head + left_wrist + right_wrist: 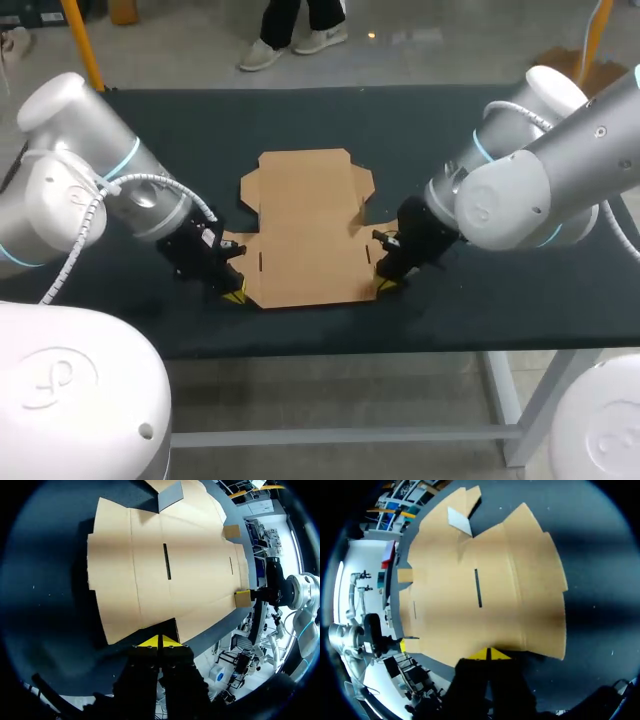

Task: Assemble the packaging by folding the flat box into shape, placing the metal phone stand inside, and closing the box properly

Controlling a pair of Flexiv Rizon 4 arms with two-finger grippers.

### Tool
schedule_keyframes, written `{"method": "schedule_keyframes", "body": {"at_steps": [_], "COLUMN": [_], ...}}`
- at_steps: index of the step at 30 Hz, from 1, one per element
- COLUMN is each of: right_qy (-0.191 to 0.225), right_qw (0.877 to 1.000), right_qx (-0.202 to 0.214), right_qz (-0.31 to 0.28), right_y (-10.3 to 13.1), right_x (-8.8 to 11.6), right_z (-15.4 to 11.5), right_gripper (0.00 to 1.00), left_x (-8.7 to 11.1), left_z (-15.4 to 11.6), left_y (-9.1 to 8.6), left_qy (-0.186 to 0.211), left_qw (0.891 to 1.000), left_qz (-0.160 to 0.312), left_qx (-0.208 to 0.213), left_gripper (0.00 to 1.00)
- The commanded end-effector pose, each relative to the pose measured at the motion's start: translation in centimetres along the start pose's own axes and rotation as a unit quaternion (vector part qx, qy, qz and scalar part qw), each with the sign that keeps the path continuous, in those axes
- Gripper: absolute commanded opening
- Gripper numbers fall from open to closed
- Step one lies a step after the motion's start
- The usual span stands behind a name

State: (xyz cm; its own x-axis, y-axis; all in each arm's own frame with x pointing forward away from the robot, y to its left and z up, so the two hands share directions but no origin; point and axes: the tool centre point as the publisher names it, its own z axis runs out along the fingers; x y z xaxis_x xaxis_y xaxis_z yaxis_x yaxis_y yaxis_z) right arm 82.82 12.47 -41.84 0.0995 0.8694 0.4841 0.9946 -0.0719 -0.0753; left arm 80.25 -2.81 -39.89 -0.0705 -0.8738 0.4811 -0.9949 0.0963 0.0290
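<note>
Flat box (pixel 305 230) lies unfolded on the dark table (pixel 480 130), roughly mid-table, nearly all panels and flaps down against the surface. Left arm (pixel 90 190) comes in low from its side; left gripper (pixel 232 292) sits at the box's near left corner. Right arm (pixel 540 180) mirrors it, with the right gripper (pixel 388 285) at the near right corner. Left wrist view: the two yellow tips of the left gripper (pixel 160 641) are pressed together with no gap between them, right at the cardboard's near edge beside a small notch (whether they touch the board or stop just short of it cannot be told). A narrow dark slit (pixel 166 561) runs across the panel ahead of the tips. Right wrist view: the right gripper (pixel 489 654) likewise has its tips pressed together, at the edge of the cardboard (pixel 485 580), nothing seen between them. One flap at the far end of the box shows a pale underside (pixel 459 521) and looks slightly lifted
</note>
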Motion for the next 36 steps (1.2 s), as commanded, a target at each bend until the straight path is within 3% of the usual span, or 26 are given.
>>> {"method": "schedule_keyframes", "body": {"at_steps": [1, 16, 36], "right_qy": [-0.006, -0.037, -0.074], "right_qw": [1.0, 0.999, 0.996], "right_qx": [-0.002, -0.015, -0.029], "right_qz": [0.002, 0.017, 0.038], "right_y": [0.0, 0.0, 0.3], "right_x": [0.2, 0.7, 1.1], "right_z": [0.2, 0.4, 0.9], "right_gripper": [0.0, 0.0, 0.0], "left_x": [1.0, 2.2, 2.9], "left_z": [-0.1, 0.3, 1.5], "left_y": [0.3, 0.5, 0.0], "left_qy": [-0.023, -0.054, -0.07], "left_qw": [1.0, 0.998, 0.997], "left_qz": [0.0, -0.004, 0.001], "left_qx": [0.006, 0.036, 0.028], "left_gripper": [0.0, 0.0, 0.0]}}
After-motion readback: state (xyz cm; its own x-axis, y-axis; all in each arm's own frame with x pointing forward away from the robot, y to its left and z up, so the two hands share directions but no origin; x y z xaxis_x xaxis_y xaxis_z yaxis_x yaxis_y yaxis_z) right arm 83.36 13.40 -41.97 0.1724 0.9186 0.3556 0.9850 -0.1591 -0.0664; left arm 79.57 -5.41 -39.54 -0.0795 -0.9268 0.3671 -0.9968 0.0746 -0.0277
